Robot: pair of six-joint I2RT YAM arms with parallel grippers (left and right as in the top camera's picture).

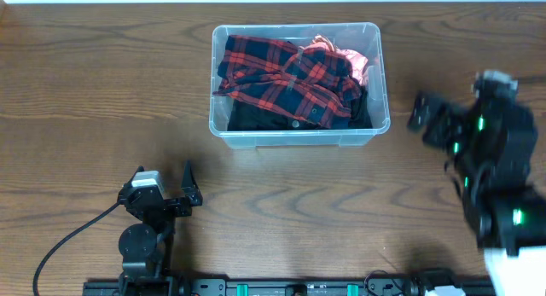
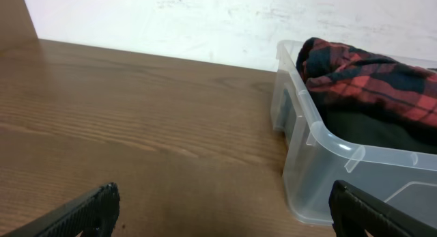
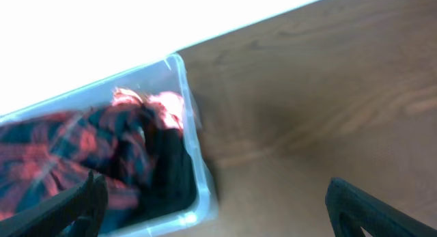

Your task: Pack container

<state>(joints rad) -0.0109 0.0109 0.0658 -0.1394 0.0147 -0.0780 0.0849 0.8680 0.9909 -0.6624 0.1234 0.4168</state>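
Note:
The clear plastic container (image 1: 380, 91) stands at the back middle of the table, holding a red and black plaid shirt (image 1: 290, 74), a dark garment (image 1: 256, 117) and a pink cloth (image 1: 354, 61). It also shows in the left wrist view (image 2: 321, 162) and the right wrist view (image 3: 194, 148). My left gripper (image 1: 183, 189) is open and empty, in the air near the front left, apart from the container. My right gripper (image 1: 424, 117) is open and empty, in the air just right of the container.
A black cable (image 1: 72, 240) runs from the left arm's gripper end toward the front left. A white wall (image 2: 171, 18) lies behind the table's far edge. Bare wood table (image 1: 102, 91) surrounds the container.

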